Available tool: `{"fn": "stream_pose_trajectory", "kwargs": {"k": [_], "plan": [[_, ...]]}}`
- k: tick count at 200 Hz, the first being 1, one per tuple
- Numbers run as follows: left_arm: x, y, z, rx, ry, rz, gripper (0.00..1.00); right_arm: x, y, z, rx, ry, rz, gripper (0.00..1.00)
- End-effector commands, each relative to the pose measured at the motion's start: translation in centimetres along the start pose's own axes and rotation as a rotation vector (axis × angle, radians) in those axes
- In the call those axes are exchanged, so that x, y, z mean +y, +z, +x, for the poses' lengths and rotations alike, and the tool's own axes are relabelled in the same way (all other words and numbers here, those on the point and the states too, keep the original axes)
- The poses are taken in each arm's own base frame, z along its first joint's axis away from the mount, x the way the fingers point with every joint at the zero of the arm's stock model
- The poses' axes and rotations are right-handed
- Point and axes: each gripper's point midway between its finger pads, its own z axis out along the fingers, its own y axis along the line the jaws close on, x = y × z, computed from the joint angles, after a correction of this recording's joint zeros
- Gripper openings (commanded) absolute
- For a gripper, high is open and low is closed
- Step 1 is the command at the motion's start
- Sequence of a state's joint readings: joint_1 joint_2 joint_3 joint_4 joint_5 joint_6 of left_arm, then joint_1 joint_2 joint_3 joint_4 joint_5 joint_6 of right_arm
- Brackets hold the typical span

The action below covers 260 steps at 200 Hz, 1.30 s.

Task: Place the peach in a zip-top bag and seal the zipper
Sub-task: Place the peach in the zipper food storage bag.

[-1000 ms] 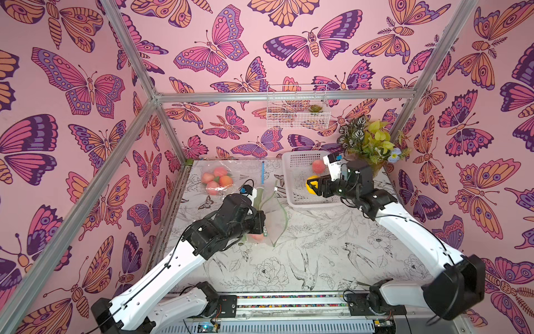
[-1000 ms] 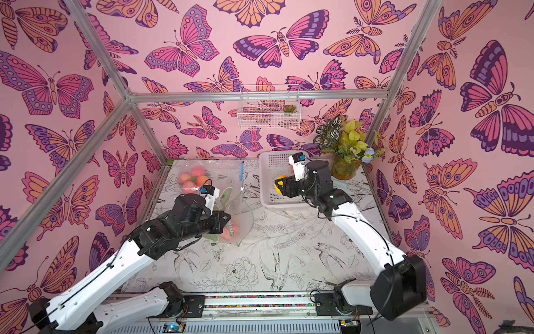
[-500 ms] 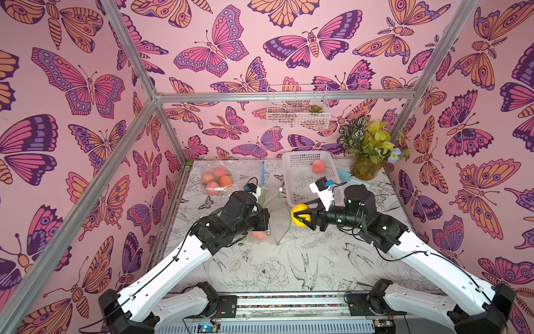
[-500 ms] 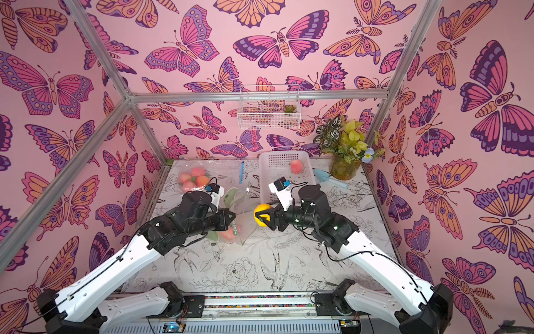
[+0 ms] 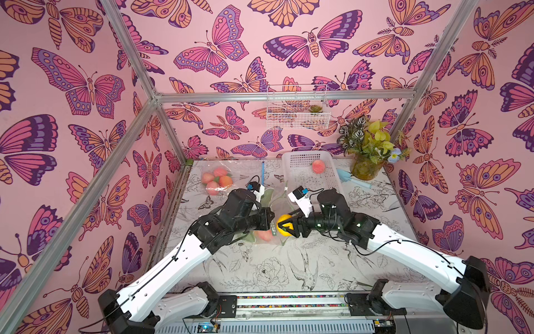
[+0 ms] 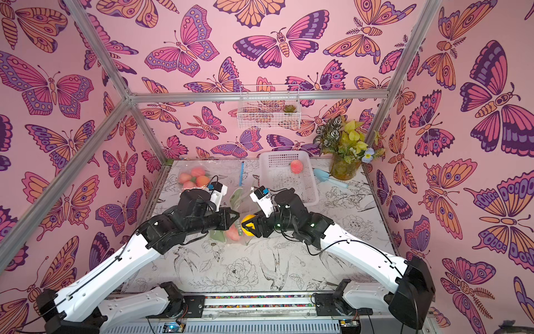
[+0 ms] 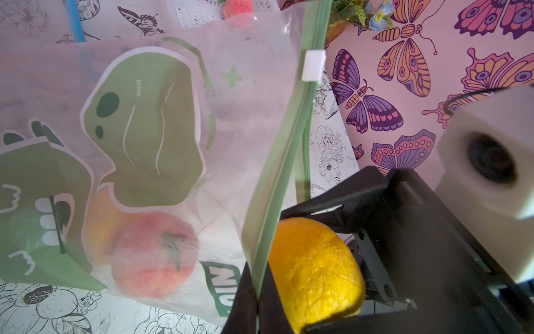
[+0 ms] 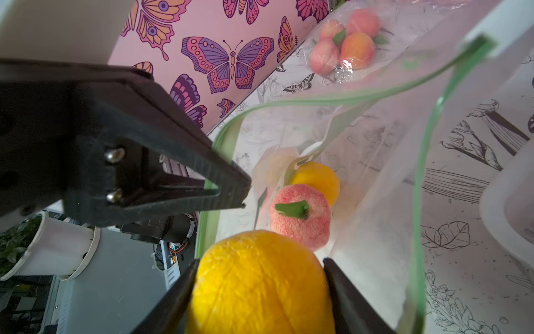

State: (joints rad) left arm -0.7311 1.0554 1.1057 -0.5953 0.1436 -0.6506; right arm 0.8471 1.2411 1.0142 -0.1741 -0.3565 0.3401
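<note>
Eight peaches show. One yellow peach sits in the right gripper. Two lie in the bag, a pink one with a yellow one just behind it. One rests in the basket at the far edge of the bench. Four are in a second bag at the far left corner. There are two bags, one basket and one vase in the far right corner.

The left gripper has its fingers pressed together on the bag's green zipper, pinching one rim and holding it up mid-bench. The other rim bows away, so the mouth gapes. The white slider sits farther along the strip.

The right gripper's fingers are spread to the peach's width, one on each side and both touching it. The held peach is off the bench at the bag's mouth, just beside the pinched rim and close to the left gripper's tips. It is above the two peaches inside.
</note>
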Motion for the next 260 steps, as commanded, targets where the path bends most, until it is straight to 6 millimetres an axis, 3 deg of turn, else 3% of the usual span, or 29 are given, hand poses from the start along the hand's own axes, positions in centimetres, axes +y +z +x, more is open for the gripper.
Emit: {"fn": "stream_pose_trajectory", "kwargs": {"k": [1, 106, 159, 190, 260], "plan": [[-1.3, -1.2, -0.9, -0.033, 0.028, 0.058, 0.0, -0.4, -0.2, -2.0, -0.051, -0.009, 0.063, 0.56], [-2.0, -1.6, -0.5, -0.036, 0.032, 0.118, 0.0, -2.1, 0.5, -2.0, -0.019, -0.032, 0.213, 0.61], [-1.9, -1.6, -0.3, -0.031, 0.032, 0.117, 0.0, -2.2, 0.8, -1.8, -0.01, -0.034, 0.219, 0.77], [-1.9, -1.6, -0.3, -0.034, 0.031, 0.115, 0.0, -1.9, 0.6, -2.2, -0.026, -0.039, 0.21, 0.83], [-1.2, -1.5, -0.4, -0.048, 0.02, 0.085, 0.0, -1.4, -1.2, -3.5, -0.126, -0.074, 0.208, 0.83]]}}
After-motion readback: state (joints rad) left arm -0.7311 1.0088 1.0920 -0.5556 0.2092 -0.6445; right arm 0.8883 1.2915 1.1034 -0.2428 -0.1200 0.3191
